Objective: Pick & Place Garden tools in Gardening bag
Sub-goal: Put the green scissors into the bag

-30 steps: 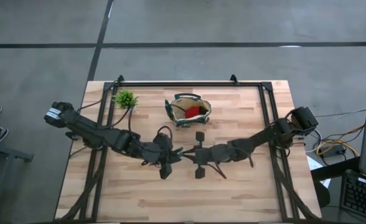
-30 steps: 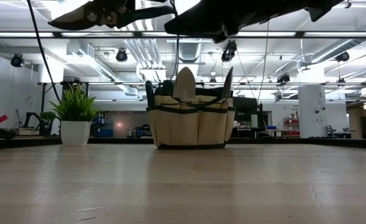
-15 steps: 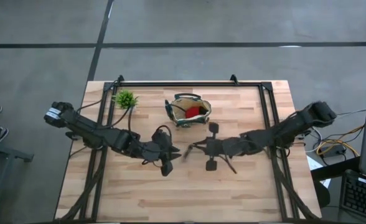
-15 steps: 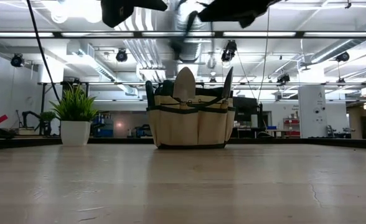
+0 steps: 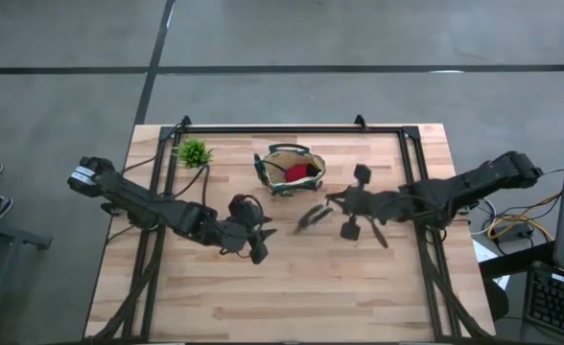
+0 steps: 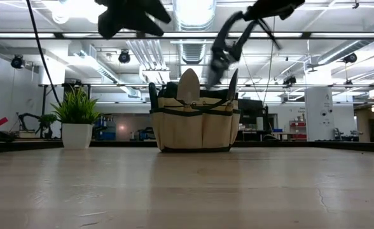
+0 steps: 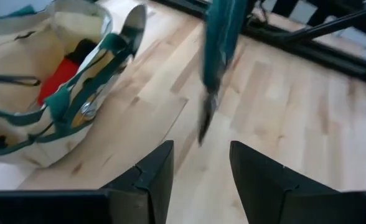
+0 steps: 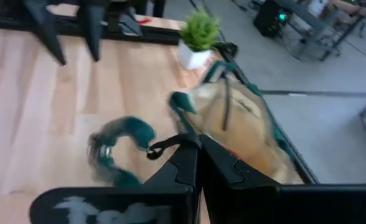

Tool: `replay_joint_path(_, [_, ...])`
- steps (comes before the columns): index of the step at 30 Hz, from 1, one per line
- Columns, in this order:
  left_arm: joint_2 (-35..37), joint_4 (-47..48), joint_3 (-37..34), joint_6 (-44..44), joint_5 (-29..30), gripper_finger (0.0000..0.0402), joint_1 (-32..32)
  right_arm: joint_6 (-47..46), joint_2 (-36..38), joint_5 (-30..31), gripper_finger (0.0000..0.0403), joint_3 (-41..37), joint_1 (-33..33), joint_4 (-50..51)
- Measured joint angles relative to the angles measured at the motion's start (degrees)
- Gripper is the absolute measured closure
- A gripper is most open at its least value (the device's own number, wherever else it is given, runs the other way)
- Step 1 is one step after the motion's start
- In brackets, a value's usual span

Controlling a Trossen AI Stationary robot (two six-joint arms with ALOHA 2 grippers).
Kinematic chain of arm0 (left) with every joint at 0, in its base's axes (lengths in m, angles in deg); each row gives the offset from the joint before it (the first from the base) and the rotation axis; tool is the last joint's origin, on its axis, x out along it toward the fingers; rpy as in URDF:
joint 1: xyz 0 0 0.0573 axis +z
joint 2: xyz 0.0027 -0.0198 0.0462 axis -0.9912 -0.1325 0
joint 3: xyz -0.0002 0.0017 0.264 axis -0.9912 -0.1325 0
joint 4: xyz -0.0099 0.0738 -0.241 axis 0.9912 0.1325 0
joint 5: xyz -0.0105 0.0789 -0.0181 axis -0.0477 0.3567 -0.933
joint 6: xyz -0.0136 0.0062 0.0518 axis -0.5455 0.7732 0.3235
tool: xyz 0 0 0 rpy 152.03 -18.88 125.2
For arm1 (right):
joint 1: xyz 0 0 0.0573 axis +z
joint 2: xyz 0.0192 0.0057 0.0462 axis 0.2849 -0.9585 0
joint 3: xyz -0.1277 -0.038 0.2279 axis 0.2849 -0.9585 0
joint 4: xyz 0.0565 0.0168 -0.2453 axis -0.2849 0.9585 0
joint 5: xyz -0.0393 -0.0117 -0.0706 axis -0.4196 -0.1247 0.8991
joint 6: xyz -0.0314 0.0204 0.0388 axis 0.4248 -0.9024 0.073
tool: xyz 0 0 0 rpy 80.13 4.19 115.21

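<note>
The tan gardening bag (image 5: 290, 170) stands upright on its base at the table's far middle. A red-headed piece (image 5: 299, 172) lies inside it, and a trowel blade (image 6: 188, 86) sticks up out of it. A pruner with teal handles (image 7: 217, 37) hangs in the air just near and right of the bag, below my right gripper (image 5: 332, 203), which is shut on it. My left gripper (image 7: 201, 149) is open and holds nothing. It hovers left of the pruner, near the table's middle (image 5: 263, 235). My right gripper's shut fingertips (image 8: 197, 142) pinch a thin dark part (image 8: 165, 146) at the pruner's handle end; blur hides just which part it is. The fingers come about level from the table's right. The pruner hangs clear of the table, its blade (image 7: 205, 121) slanting down.
A small green potted plant (image 5: 194, 151) stands at the far left, left of the bag. A dark metal frame (image 5: 282, 127) runs along the table's far edge and down both sides. Bare wood lies along the near half of the table (image 5: 282, 297).
My left gripper has let go of the pruner and stays near the table's middle. My right gripper has carried the pruner toward the table's right and far edge, to just beside the bag. The pruner has swung from roughly level to hanging blade down.
</note>
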Motion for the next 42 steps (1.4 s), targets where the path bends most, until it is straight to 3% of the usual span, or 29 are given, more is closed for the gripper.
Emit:
replay_joint_path(5, [0.0, -5.5, -5.1, 1.1, 2.4, 0.0243, 0.0, -0.8, 3.2, 0.0, 0.0396, 1.7, -3.3, 6.8])
replay_joint_path(11, [0.7, -14.9, -11.1, 11.0, 1.9, 0.0243, 0.1, -1.1, 4.1, 0.0, 0.0396, 6.4, -7.5, 14.7])
replay_joint_path(18, [6.0, -32.0, -21.2, 23.7, -3.2, 0.0243, 0.1, -0.6, 1.9, -0.8, 0.0395, 9.7, -13.1, 20.1])
replay_joint_path(32, [35.6, -37.7, -44.1, 29.5, -4.9, 0.0243, 0.8, 4.5, 1.1, -6.5, 0.0395, 10.0, -24.3, 20.7])
replay_joint_path(37, [46.4, -38.2, -49.5, 32.9, -5.0, 0.0243, 0.8, 6.3, 1.1, -7.1, 0.0395, 9.9, -27.6, 20.2])
replay_joint_path(42, [54.7, -38.0, -53.2, 35.1, -7.8, 0.0243, 0.8, 7.5, 1.1, -13.0, 0.0395, 9.9, -30.7, 17.5])
